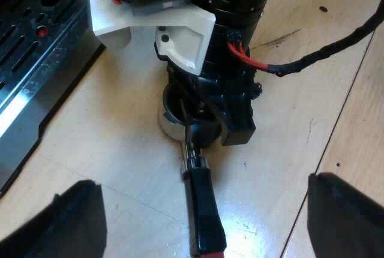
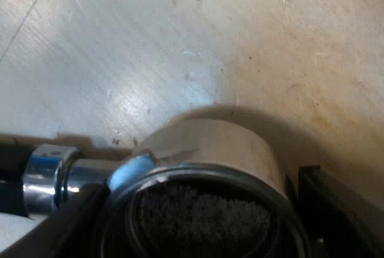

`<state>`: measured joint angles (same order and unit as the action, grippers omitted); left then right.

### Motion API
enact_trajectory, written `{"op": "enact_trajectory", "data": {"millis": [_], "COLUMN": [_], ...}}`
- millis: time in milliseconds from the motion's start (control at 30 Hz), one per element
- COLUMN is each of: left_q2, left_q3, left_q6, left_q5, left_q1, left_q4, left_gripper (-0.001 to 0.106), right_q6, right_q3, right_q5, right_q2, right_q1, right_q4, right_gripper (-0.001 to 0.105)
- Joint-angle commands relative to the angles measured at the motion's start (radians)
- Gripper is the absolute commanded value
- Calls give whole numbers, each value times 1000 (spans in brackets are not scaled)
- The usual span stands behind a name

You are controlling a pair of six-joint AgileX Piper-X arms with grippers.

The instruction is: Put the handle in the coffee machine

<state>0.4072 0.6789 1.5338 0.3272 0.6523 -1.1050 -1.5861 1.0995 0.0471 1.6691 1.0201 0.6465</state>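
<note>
The pale wooden bench [image 1: 288,78] carries the espresso machine [image 1: 36,60] and, near it, the holder [image 1: 195,165], lying flat. The right end effector [image 1: 207,123] sits at the basket [image 2: 204,150], its grip impossible to tell. The left end effector [image 1: 204,189] gapes wide over the handle [image 1: 204,216].

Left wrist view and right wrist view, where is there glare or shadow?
Left wrist view: glare pools on the table beside the handle of the metal holder, near its red end, and a bright streak runs along the edge of the espresso machine. Right wrist view: the chrome neck shines hard, and the holder's basket casts a dark shadow on the table beyond it.
</note>
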Motion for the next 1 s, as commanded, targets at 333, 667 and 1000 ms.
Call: {"op": "enact_trajectory", "data": {"millis": [333,667,1000], "left_q2": [-1,-1,-1], "left_q3": [7,5,5], "left_q6": [2,-76,-129], "left_q5": [8,28,28], "left_q1": [5,5,5], "left_q4": [12,57,63], "left_gripper": [71,71,71], "right_q6": [45,113,154], "right_q3": [2,2,2], "right_q5": [-60,-60,3], "right_q2": [-131,-194,-237], "right_q1": [-5,-5,-36], "right_q4": [114,255,287], "right_gripper": [0,0,0]}}
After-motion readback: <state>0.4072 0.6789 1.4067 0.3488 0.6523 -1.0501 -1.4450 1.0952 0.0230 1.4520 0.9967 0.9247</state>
